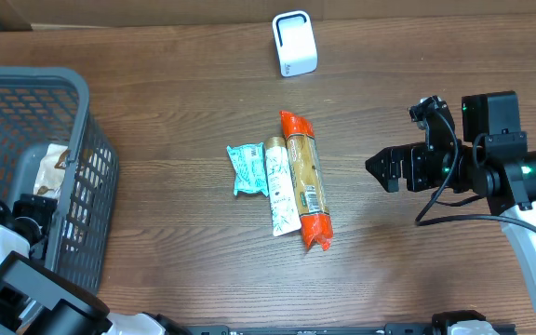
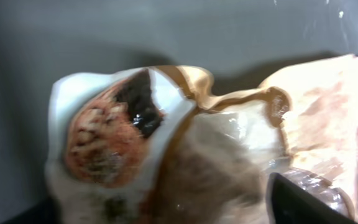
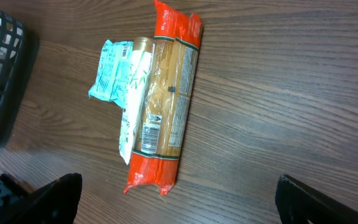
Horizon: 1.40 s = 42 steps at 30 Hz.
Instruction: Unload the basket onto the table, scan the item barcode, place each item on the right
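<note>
Our right end effector (image 1: pixel 384 169) hangs open over the table (image 1: pixel 175 93), well apart from the teal packet (image 1: pixel 245 169), cream pack (image 1: pixel 279 191) and orange pack (image 1: pixel 305 181) lying side by side. Our left end effector (image 2: pixel 160 213) is inside the basket (image 1: pixel 89 158), close against a snack packet (image 2: pixel 123 137); we cannot tell whether it grips. The white scanner (image 1: pixel 294 44) stands beyond the packs.

Soft even light, sharp overhead; the left wrist's packet (image 2: pixel 166 143) looks blurred.
</note>
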### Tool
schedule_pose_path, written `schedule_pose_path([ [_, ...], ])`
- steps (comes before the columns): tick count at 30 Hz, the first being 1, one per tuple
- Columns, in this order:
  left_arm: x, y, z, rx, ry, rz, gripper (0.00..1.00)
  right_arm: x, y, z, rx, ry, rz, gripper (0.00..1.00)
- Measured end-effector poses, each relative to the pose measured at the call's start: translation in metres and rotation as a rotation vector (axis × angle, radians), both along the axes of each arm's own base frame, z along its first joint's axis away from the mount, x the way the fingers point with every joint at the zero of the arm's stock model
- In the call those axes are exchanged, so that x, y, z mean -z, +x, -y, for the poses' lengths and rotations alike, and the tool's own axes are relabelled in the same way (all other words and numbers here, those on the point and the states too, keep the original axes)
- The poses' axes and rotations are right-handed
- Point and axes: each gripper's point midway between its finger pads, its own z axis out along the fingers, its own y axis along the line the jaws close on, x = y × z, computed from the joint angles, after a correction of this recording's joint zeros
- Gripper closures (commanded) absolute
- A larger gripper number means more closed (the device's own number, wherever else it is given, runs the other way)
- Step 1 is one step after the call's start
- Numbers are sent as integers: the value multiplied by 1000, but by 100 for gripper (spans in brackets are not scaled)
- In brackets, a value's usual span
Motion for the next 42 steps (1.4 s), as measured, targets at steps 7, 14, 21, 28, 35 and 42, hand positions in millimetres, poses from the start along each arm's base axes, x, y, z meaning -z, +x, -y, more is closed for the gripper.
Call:
schedule_pose_path([
  [7,4,7,9,21,-50,37,62,0,0,0,0,0,0,0],
  [14,4,8,13,31,-67,49,65,0,0,0,0,0,0,0],
  [21,2,9,24,45,-129,53,68,0,0,0,0,0,0,0],
  [28,-20,2,35,54,-184,15,70,0,0,0,-1,0,1,0],
  [35,-111,11,24,77,-31,119,74,0,0,0,0,0,1,0],
  [42,-185,8,36,102,112,227,78,0,0,0,0,0,1,0],
])
